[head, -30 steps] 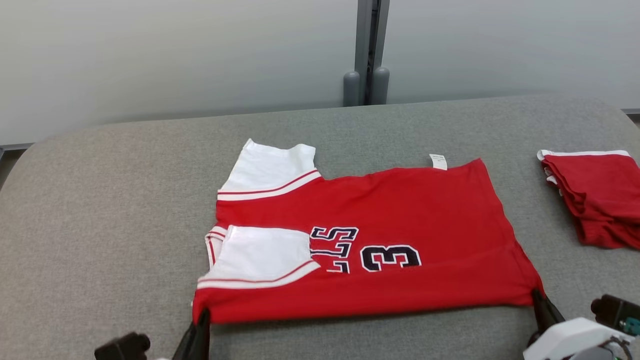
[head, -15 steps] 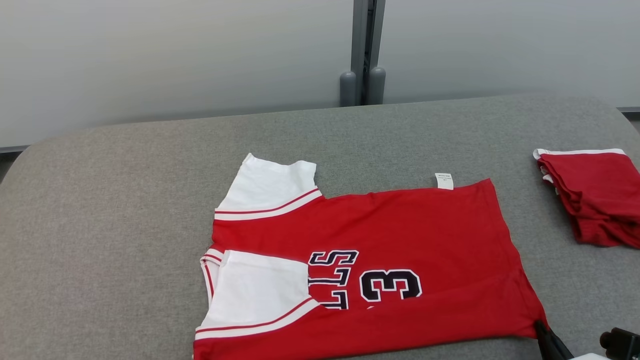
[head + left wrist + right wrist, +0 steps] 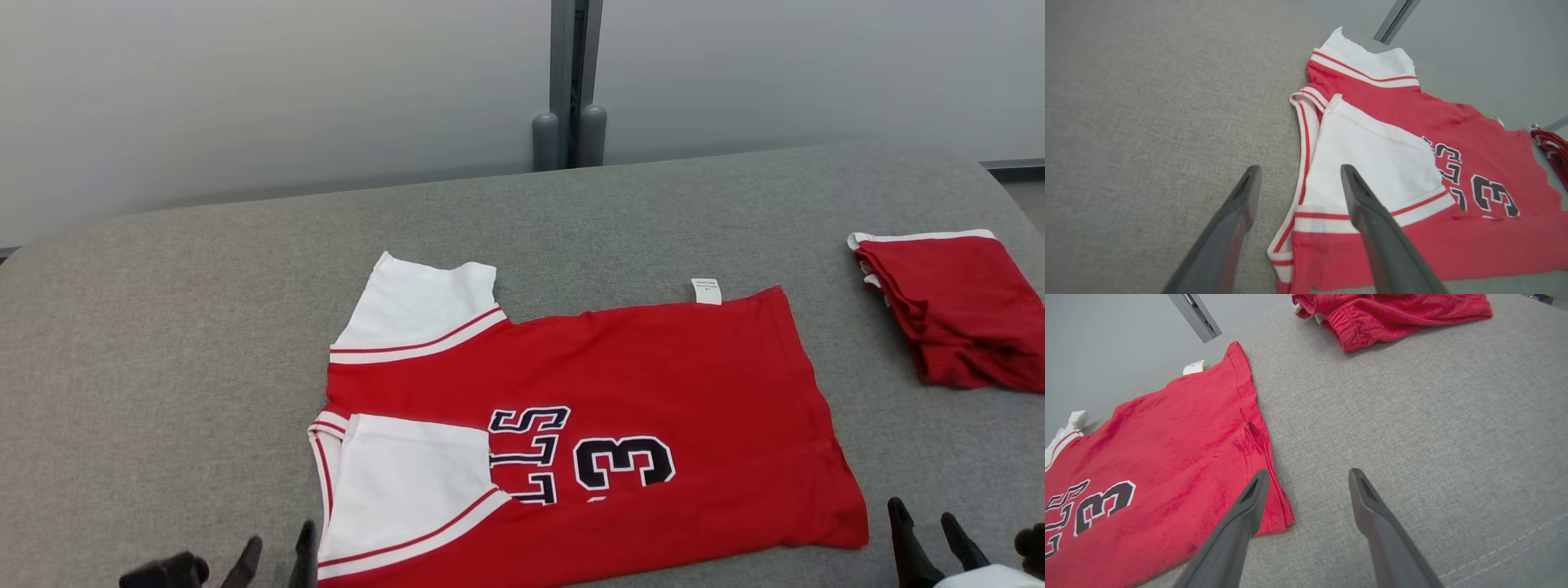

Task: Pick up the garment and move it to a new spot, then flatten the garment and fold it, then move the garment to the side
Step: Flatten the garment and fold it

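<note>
Left gripper [image 3: 279, 545]: a second ago I had it pinched on the jersey [image 3: 653, 367] at its near collar-side corner. Now the fingers are spread and hold nothing.
Right gripper [image 3: 922, 516]: it has let go of the near hem corner, fingers apart, tips just clear of the cloth.
Jersey: dragged toward me, measured against the folded red garment [image 3: 963, 310]; the near edge is no longer stretched.
Head camera: it has shifted, so the wall post [image 3: 569, 82] sits further left.

Grey table [image 3: 163, 327] holds jersey [image 3: 653, 367], folded red cloth [image 3: 963, 310]
</note>
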{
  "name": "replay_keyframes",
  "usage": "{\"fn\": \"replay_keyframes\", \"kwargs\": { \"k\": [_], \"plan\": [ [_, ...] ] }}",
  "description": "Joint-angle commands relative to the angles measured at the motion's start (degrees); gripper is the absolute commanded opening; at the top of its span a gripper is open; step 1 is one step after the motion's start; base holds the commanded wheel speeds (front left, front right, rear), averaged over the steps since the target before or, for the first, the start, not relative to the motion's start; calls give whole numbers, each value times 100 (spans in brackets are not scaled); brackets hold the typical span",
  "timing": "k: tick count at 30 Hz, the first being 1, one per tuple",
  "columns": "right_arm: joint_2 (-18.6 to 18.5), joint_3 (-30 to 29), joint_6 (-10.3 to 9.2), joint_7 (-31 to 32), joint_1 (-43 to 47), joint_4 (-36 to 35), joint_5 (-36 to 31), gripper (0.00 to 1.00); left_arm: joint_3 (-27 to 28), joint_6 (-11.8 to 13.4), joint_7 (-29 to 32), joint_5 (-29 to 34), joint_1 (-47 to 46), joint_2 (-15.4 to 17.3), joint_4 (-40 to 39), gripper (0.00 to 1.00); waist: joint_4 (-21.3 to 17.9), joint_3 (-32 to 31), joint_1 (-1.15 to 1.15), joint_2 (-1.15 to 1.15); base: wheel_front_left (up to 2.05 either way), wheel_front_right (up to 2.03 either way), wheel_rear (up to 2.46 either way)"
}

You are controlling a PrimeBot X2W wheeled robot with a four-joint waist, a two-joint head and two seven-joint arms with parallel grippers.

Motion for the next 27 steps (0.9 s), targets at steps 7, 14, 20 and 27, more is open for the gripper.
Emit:
{"fn": "replay_keyframes", "kwargs": {
  "k": [7,14,20,27],
  "plan": [
    [-43,354,1,-93,-433,-422,-461,100,-109,-195,307,371,-1256,367,199,100,-253,173,0,0,0,0,0],
    [-268,1063,1,80,-940,-692,-459,100,-361,-499,796,695,-2808,605,1088,100,-538,575,0,0,0,0,0],
    [-381,1633,1,149,-1415,-756,-311,100,-674,-727,1317,936,-4178,542,2343,100,-802,1030,0,0,0,0,0],
    [-486,2113,1,66,-1872,-740,-118,100,-760,-701,1616,1157,-5503,551,3781,100,-1157,1471,0,0,0,0,0]
  ]
}}
